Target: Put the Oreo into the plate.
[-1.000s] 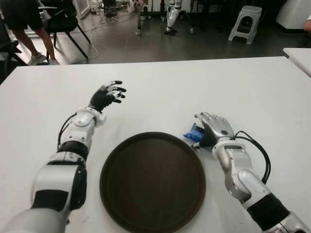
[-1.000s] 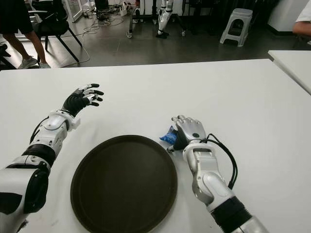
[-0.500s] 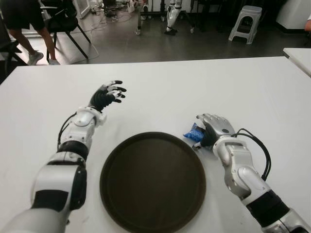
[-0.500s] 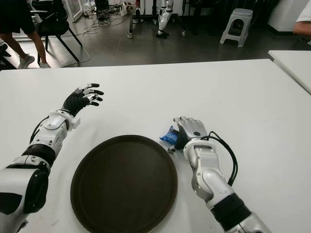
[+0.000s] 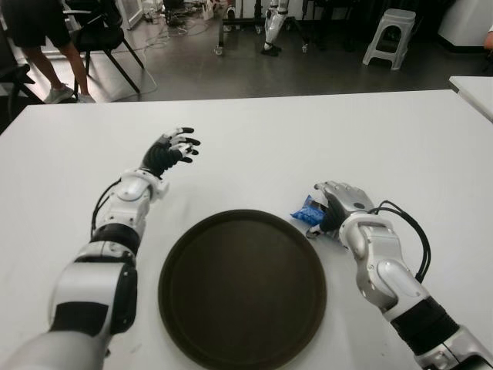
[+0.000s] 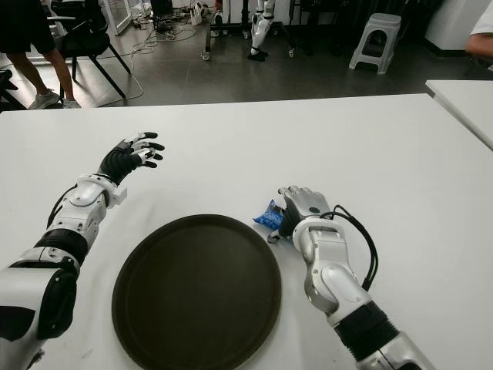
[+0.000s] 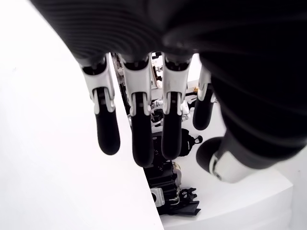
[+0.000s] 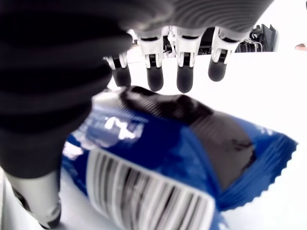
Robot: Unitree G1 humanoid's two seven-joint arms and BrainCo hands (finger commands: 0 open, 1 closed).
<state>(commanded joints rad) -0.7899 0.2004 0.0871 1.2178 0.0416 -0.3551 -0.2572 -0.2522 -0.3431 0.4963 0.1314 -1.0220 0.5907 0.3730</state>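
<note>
Two hands in view, both mine, over the white surface (image 5: 254,146). Nearest to me, inboard of my right forearm, sits the round dark plate (image 5: 242,287); nothing lies in it.

My right hand (image 5: 339,206) is just beyond the plate's far right rim, palm down. The Oreo (image 5: 307,211), a small blue packet, is on the surface at the thumb side of that hand, between the hand and the plate rim and just outside the rim. In the right wrist view the packet (image 8: 163,158) fills the space under my palm, showing a barcode panel and a crimped edge, with my fingertips (image 8: 185,79) hanging straight down past its far edge. The fingers are loosely extended and not closed round the packet; the hand covers it but is not gripping it. Whether the palm touches the wrapper, I cannot tell.

My left hand (image 5: 171,150) is farther out, well apart from the plate and from the Oreo, beyond the plate's far left side. Its fingers are spread and relaxed, holding nothing; the left wrist view shows the fingertips (image 7: 106,134) apart, most of them against the surface's edge and the dark equipment beyond it.

Beyond the far edge of the surface: grey floor, a dark chair (image 5: 100,35), a person's legs (image 5: 58,65) at far left, and a pale stool (image 5: 389,35) at far right.
</note>
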